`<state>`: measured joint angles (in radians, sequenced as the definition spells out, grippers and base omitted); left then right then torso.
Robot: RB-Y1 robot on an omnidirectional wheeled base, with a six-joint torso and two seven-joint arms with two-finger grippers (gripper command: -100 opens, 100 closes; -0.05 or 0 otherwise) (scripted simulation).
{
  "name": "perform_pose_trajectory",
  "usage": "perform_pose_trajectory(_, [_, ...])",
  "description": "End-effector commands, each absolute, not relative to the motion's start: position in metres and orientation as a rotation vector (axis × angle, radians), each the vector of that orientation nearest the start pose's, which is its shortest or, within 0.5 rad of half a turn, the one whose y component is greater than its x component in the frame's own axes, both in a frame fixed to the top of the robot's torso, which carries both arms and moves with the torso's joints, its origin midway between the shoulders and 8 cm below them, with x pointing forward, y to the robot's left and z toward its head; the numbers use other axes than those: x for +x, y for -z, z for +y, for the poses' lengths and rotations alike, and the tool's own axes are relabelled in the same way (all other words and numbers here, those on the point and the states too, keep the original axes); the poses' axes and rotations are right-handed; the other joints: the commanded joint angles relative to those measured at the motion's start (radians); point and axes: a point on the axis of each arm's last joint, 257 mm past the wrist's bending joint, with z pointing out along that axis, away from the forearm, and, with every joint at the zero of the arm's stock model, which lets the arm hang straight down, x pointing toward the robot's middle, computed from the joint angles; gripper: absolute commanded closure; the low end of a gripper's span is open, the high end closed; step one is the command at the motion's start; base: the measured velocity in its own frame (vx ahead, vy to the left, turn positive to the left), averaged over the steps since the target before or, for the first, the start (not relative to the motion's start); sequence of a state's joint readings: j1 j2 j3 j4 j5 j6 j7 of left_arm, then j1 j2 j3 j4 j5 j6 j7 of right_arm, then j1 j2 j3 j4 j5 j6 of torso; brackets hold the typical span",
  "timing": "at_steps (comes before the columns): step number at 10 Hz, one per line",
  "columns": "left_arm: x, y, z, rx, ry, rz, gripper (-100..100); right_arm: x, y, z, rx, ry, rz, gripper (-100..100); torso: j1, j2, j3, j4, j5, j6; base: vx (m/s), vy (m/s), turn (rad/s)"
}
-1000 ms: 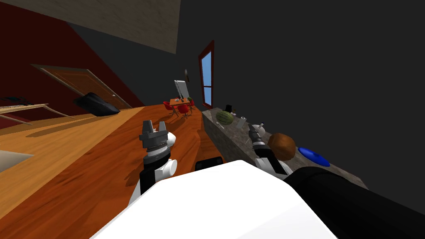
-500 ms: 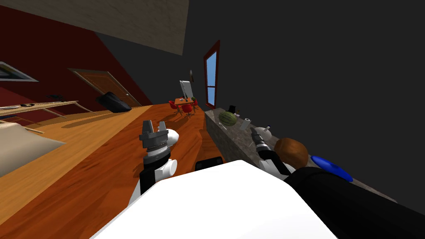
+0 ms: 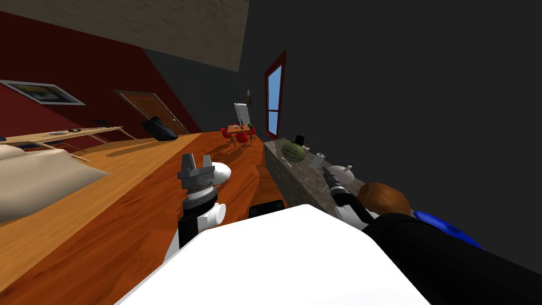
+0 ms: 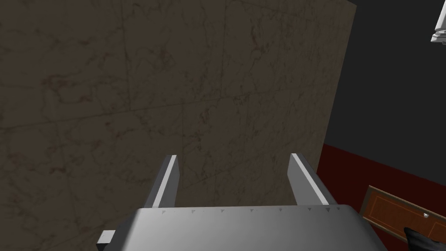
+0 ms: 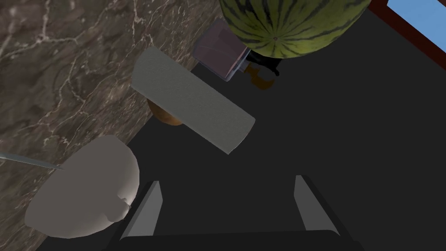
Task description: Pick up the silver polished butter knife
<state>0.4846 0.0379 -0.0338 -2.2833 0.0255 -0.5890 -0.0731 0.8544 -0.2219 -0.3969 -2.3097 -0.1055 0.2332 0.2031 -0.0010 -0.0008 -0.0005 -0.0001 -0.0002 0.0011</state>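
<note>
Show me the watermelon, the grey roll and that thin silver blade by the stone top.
watermelon [image 5: 287, 22], right wrist view, on its striped rind.
grey roll [image 5: 191, 98], right wrist view, middle of its side.
thin silver blade [image 5: 30, 161], right wrist view, midway along the visible strip.

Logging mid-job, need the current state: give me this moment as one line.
right gripper open at counter | knife beside white pot, not gripped | left gripper open, empty

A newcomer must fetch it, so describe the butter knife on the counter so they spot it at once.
On the brown marbled counter along the dark wall, find the white rounded vessel. The butter knife lies flat on the stone, its tip pointing at that vessel: a thin silver sliver, unlike the bulky watermelon and grey cylinder.
</note>
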Motion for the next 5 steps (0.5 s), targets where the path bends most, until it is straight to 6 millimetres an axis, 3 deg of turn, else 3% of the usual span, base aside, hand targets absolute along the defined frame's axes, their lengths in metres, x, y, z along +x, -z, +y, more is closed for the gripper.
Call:
perform_pose_trajectory(1, [0.33, -0.046, 0.263, -0.541, 1.314, 0.569, 0, 0.253, 0.194, -0.511, 1.179, -0.255, 1.373, -100, 0.0, 0.0, 0.0, 0.0, 0.0, 0.0, 0.017, -0.007, 0.137])
perform_pose_trajectory(5, [0.33, -0.046, 0.263, -0.541, 1.314, 0.569, 0, 0.236, 0.214, -0.524, 1.246, -0.175, 1.426, -100, 0.0, 0.0, 0.0, 0.0, 0.0, -0.001, 0.015, -0.012, 0.089])
